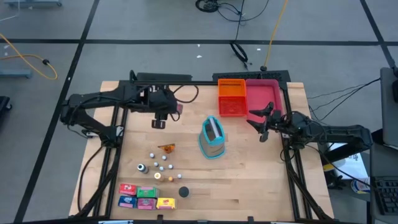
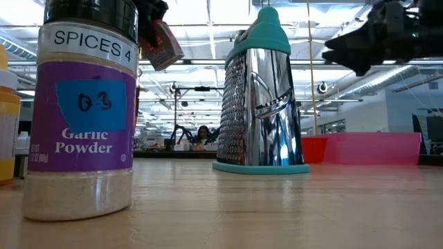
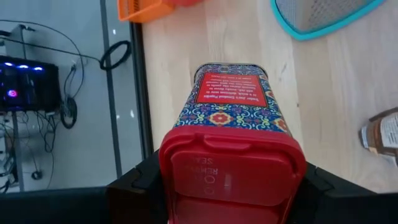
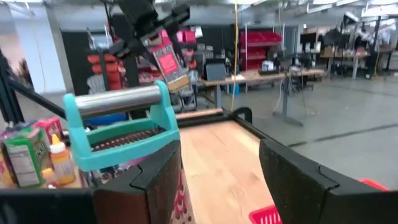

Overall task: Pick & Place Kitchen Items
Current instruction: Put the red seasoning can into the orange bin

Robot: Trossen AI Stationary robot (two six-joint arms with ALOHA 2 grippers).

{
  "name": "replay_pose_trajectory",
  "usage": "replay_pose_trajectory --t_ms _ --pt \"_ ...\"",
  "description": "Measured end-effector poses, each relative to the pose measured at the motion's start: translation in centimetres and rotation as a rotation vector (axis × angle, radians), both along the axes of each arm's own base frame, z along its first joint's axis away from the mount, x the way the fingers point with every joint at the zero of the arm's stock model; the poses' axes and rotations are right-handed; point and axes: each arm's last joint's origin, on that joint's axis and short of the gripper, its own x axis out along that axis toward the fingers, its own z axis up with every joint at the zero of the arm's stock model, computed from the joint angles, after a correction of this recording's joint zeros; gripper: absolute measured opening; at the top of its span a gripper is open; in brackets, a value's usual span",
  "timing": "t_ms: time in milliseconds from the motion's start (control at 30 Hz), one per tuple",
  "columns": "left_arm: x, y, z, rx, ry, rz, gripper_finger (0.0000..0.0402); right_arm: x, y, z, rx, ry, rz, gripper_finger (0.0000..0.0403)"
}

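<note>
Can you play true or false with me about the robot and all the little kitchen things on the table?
1. The left pincer is holding a red-lidded patterned tin. True.
2. The right pincer is holding a bottle. False: its fingers are open and hold nothing, beside the pink tray.
3. The grater with the teal handle is lying flat on its side. False: it stands upright on the table.
4. The small coloured boxes sit near the table's front edge, on the left arm's side. True.
5. The orange tray and the pink tray stand far apart. False: they stand side by side at the back of the table.
</note>
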Motion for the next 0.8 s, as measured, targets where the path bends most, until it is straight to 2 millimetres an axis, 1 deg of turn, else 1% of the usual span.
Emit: replay_pose_trajectory --t_ms 167,300,433,500,667,800 --pt "1.5 0.2 -1.0 0.005 0.008 -0.011 0.0202 1.9 -0.2 2.6 -0.044 0.05 -0.002 0.021" --pt "2.4 0.3 -1.2 0.02 0.043 -0.013 0.0202 3.7 -0.4 4.6 -0.079 0.08 0.012 0.021" --pt "3.2 0.5 0.4 0.042 0.029 -0.007 0.0202 5.7 -0.6 6.2 -0.114 0.106 0.013 0.021" --pt "3.7 0.5 1.3 0.048 0.014 -0.011 0.0202 6.7 -0.7 6.6 -0.127 0.135 0.014 0.021" --pt "4.6 0.6 3.5 0.057 -0.015 -0.037 0.0202 9.2 -0.9 8.4 -0.15 0.145 0.02 0.021" --pt "5.7 0.8 4.0 0.067 0.012 -0.029 0.0202 11.2 -0.9 9.4 -0.169 0.155 0.093 0.021"
